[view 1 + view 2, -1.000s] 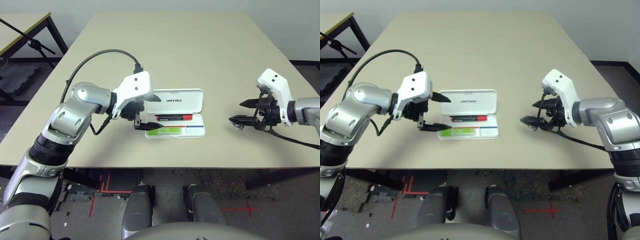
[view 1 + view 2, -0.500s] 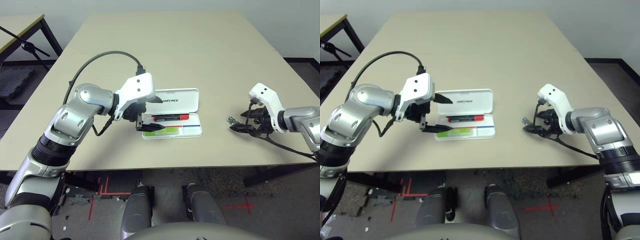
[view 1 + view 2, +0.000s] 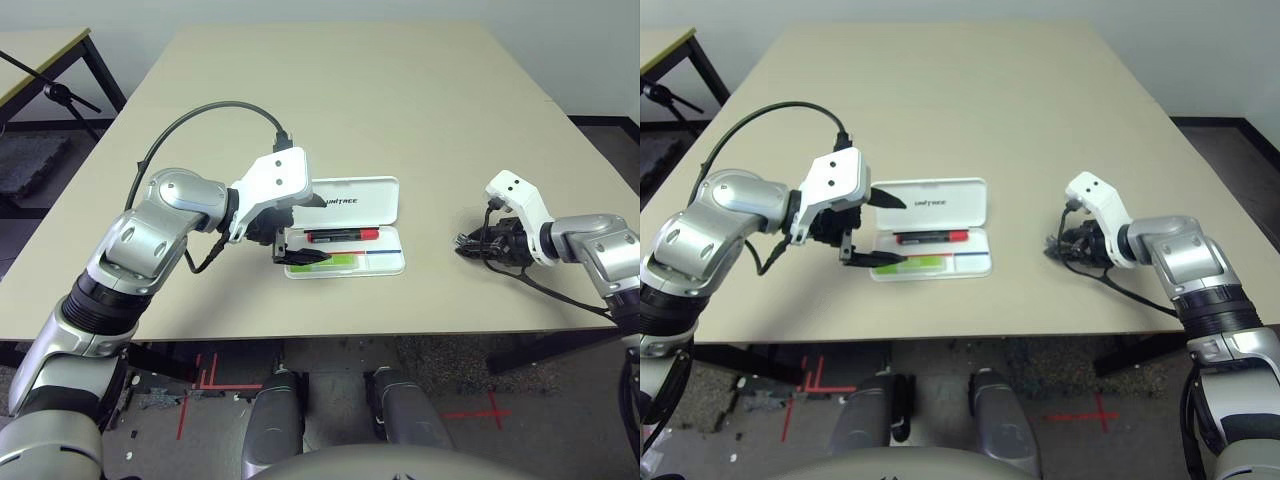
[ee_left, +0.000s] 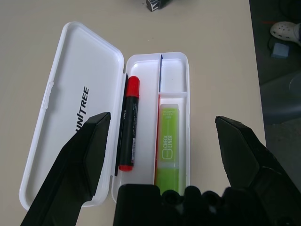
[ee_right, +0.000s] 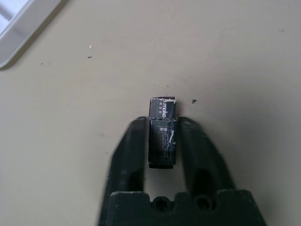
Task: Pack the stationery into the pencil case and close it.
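The white pencil case (image 3: 352,198) lies open at the table's middle, lid flat behind the tray. In the tray lie the red marker (image 3: 345,236) and the lime-green highlighter (image 3: 338,260). My left gripper (image 3: 320,230) hangs open over the case's left end, one finger above the lid and one above the highlighter (image 4: 168,146). The left wrist view shows the marker (image 4: 129,125) beside the lid (image 4: 61,94). To the right of the case, my right gripper (image 3: 466,245) is down on the table, closing on the small dark clip (image 5: 162,109).
The beige table (image 3: 400,110) stretches wide behind and between the arms. A black cable (image 3: 200,110) loops off my left wrist. A second table and a dark stand (image 3: 60,85) sit beyond the far left edge. The front edge runs close below both grippers.
My right gripper has dropped to the table over the clip and is closing on it. The left arm has held still over the case.
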You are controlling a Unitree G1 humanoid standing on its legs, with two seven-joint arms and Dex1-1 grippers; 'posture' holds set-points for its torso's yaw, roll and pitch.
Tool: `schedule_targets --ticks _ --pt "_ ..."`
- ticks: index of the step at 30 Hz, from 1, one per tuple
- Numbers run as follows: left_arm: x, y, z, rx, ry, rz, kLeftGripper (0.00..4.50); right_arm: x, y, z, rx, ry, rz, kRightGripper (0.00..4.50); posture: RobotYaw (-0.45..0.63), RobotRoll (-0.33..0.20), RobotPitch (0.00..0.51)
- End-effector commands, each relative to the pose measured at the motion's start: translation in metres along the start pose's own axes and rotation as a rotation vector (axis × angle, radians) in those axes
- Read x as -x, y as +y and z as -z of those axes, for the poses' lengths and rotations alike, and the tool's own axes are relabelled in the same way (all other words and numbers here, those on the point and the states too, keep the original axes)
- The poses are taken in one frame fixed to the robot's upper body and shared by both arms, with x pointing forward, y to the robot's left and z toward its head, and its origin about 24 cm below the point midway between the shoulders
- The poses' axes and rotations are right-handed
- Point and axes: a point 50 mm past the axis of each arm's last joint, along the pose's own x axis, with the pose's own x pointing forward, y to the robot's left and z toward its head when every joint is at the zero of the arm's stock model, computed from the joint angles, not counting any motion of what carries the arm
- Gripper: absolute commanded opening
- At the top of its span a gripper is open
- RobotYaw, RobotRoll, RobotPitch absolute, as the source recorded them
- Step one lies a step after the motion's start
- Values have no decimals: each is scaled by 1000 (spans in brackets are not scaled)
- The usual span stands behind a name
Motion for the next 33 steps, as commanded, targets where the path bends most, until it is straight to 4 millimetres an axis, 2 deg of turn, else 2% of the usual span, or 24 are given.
schedule_targets --ticks 1,6,10,17,24,33 --pt "-2 -3 1 3 10 8 4500 9 -3 -6 25 -53 5 283 -65 0 84" --pt "0 -1 2 5 13 -1 4500 19 -5 -22 165 -190 -20 285 -65 0 86" --pt "0 0 2 5 11 -4 4500 26 -3 -29 397 -241 -70 285 -63 0 87" --pt "-2 -2 0 5 2 -3 4500 27 5 -45 510 -280 -180 285 -55 0 89" --pt "-4 -3 1 5 5 -9 4500 16 22 -53 549 -233 -325 285 -47 0 90" --pt "-4 -3 3 6 12 -15 4500 -13 41 -72 622 -247 -421 285 -30 0 92"
